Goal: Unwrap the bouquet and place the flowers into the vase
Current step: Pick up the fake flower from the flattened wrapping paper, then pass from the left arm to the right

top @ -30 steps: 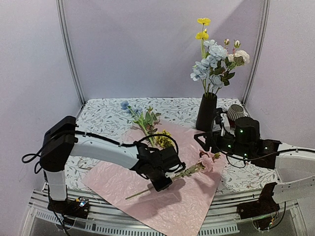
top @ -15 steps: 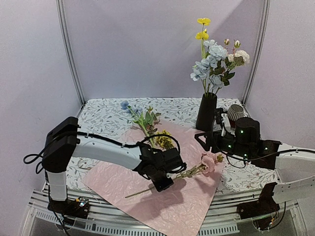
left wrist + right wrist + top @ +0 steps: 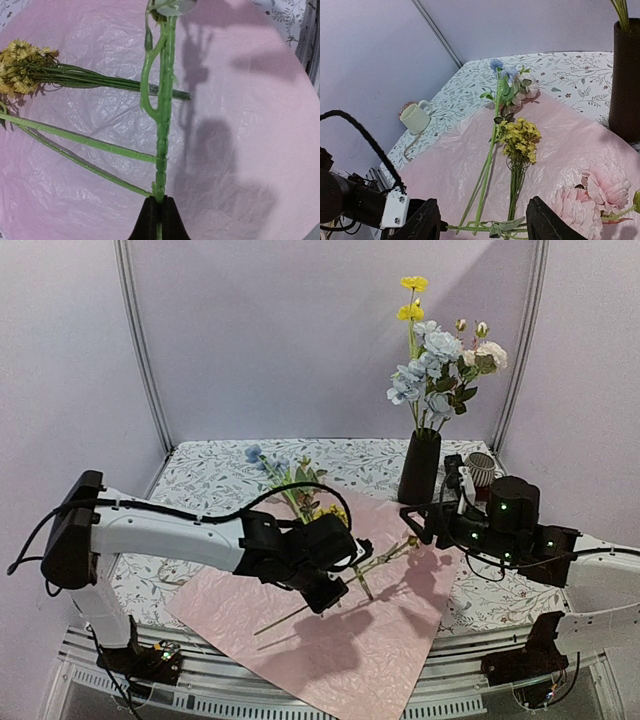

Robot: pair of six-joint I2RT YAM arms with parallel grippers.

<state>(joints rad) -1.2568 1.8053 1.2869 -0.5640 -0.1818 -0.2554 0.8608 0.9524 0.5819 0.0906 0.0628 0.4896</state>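
The left gripper (image 3: 325, 592) has its jaws pinched fully together on a single green stem (image 3: 163, 125). In the left wrist view the stem runs straight ahead from the closed fingertips (image 3: 159, 210) to a bloom cut off at the top edge. It is lifted over the pink wrapping paper (image 3: 345, 650), which lies spread flat on the floral tablecloth (image 3: 205, 475).

To the left of these jaws, lying on the paper, are a yellow sprig (image 3: 20, 70) and 2 long bare green stems.

The right gripper (image 3: 420, 528) has its jaws wide apart and grips nothing. In the right wrist view the leafy part of the held stem crosses the gap between its 2 fingers (image 3: 422, 222). The 2 pink blooms (image 3: 592, 192) sit just ahead of the right-hand finger, over the paper.

Ahead of the open jaws, the yellow sprig and a blue-flowered stem (image 3: 499, 75) lie with their heads pointing away. The blue head rests beyond the edge of the paper on the cloth.

The black vase (image 3: 420, 468) stands upright far ahead and to the right of the right jaws, just past the paper's far corner. It already holds yellow, pale blue and cream flowers (image 3: 437, 358).

A ribbed cup (image 3: 481, 468) stands just beside the vase, and a cream mug (image 3: 415, 117) sits well to the left of the right jaws.
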